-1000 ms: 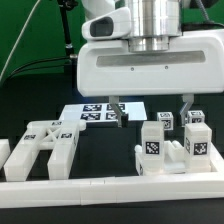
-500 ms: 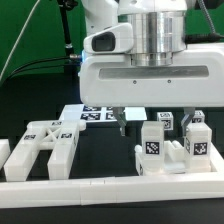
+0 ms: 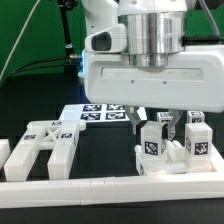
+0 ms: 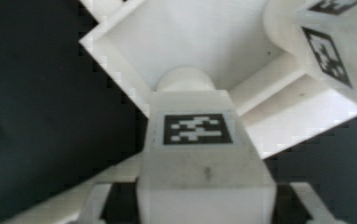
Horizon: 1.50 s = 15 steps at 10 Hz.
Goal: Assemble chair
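The chair parts lie apart on the black table. A slotted frame (image 3: pixel 45 145) lies at the exterior view's left. A notched block (image 3: pixel 160 152) with tags stands at the right, with small tagged cubes (image 3: pixel 196 128) beside and behind it. My gripper (image 3: pixel 159 122) hangs over the notched block, one finger (image 3: pixel 140 119) on each side of its upright post. In the wrist view the tagged post (image 4: pixel 198 130) sits between my fingers (image 4: pixel 113 198) with the dark finger pads against it on both sides. The gripper (image 4: pixel 207 202) is closed on the post and holds it.
The marker board (image 3: pixel 98 112) lies flat behind the parts. A long plain white border rail (image 3: pixel 110 187) runs along the table's front edge. Another tagged part (image 4: pixel 326 40) shows close to the post in the wrist view.
My gripper has come down a little over the notched block and closed its fingers on the upright post. The gripped post has turned a little.
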Available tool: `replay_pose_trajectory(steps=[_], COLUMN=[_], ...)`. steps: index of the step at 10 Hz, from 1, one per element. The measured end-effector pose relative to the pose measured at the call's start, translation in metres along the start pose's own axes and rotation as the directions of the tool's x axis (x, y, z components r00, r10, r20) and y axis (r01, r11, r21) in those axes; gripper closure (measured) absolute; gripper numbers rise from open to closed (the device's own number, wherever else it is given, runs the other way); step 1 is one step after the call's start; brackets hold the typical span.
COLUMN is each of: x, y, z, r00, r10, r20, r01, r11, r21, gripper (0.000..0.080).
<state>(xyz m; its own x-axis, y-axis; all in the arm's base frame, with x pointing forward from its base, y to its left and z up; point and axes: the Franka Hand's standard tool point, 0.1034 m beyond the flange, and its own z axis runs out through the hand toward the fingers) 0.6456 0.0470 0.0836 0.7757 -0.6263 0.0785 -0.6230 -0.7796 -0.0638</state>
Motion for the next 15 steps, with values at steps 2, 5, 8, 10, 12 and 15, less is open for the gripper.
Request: replay_pose_trajectory(steps=[2,5,8,10,12,15], x=[0.0026,0.0022,0.0014,-0.0007,-0.0028,-0.0028], y=[-0.0025,0.0006,0.0014,-0.0023,0.0003,-0.0006], z=[0.0005,0.0013,0.0018,0.0041,0.0059,0.0061], r00=[0.939,0.646,0.668,0.905,0.975,0.996], r10=[0.345,0.759,0.740,0.419,0.209,-0.063], r20=[0.021,0.082,0.082,0.070,0.077,0.066], r01=[-0.344,-0.760,-0.741,-0.420,-0.210,0.062], r11=[0.939,0.649,0.671,0.907,0.978,0.998], r21=[-0.016,-0.023,-0.018,-0.003,0.004,0.007], gripper=[0.0514,0.0514,0.0441,0.0258,0.0156,0.0151])
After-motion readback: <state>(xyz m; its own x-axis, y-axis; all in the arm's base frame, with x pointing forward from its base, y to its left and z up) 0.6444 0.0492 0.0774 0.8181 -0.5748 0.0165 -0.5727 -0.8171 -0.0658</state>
